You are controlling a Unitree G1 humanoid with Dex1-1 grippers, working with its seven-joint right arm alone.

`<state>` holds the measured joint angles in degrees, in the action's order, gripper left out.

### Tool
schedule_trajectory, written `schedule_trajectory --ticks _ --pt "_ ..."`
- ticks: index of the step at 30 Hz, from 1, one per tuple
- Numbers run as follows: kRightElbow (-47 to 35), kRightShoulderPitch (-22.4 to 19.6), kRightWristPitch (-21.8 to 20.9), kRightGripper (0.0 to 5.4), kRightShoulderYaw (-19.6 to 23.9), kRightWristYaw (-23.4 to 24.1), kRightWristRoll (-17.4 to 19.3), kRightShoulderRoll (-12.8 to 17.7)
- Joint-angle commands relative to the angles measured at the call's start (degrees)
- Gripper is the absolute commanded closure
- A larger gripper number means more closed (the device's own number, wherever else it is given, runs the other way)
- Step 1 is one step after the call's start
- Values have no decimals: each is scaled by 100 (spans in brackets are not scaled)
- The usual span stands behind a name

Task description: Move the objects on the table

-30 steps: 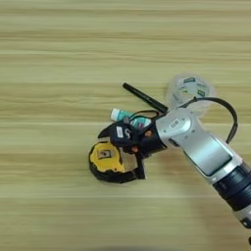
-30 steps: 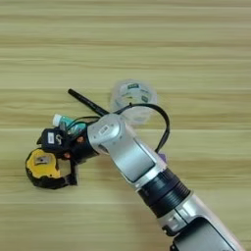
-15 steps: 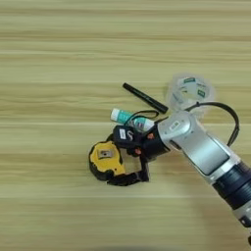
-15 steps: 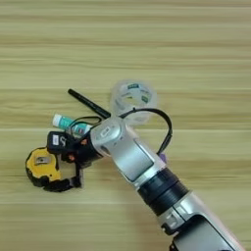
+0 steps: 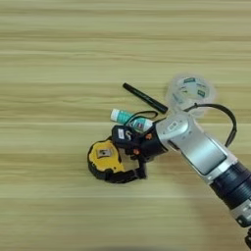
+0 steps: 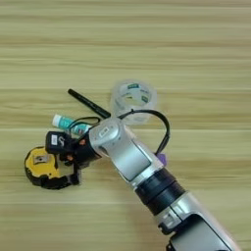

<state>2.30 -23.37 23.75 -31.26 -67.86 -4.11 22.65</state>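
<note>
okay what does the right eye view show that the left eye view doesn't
Only the right eye view shows a purple bar peeking out beside the arm, and the forearm down to the bottom edge. Only the left eye view shows more bare table on the left. Both show the gripper at the tape measure, the glue stick, pen and tape roll.

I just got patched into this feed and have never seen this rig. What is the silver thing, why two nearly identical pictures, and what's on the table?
Both pictures come from one head camera's two eyes, looking down on the light-wood table. The silver forearm is the robot's right arm; its black gripper sits against the yellow-black tape measure; whether it grips it is unclear. Nearby lie a white-teal glue stick, a thin black pen and a clear tape roll. A bit of purple peeks out beside the arm in the right eye view.
</note>
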Motion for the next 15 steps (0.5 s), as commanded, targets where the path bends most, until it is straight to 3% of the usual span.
schedule_trajectory --ticks 1,9,15 --pt "-206 -422 -247 92 335 255 137 -81" --pt "-401 -925 -287 92 959 434 342 -137" --pt "-165 -1532 -365 92 1833 693 534 117"
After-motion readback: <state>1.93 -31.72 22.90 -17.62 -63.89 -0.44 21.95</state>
